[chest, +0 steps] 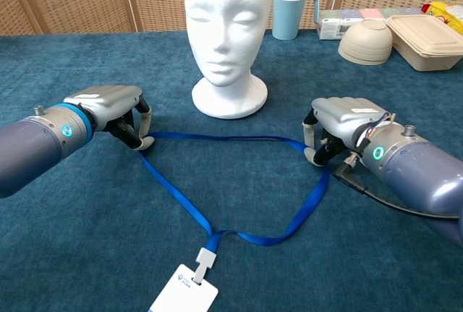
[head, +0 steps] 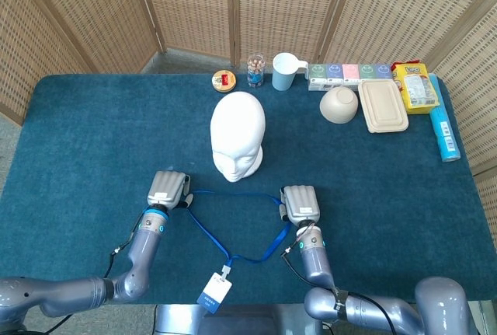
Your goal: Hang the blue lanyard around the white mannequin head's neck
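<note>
Both hands pinch the blue lanyard, spread on the table in front of the mannequin head.

The left hand (chest: 108, 109) and right hand (chest: 340, 120) each grip a corner of the blue lanyard (chest: 217, 138), its top span running left-right between them, seemingly low over the table (chest: 87, 239). The white mannequin head (chest: 228, 30) stands just beyond that span, about midway between the hands. The badge (chest: 184, 296) trails toward the robot. Fingertip contact is shadowed under both palms.

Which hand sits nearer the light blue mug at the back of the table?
Right. The right hand lies almost straight in front of the mug; the left hand is off to the mug's left.
</note>
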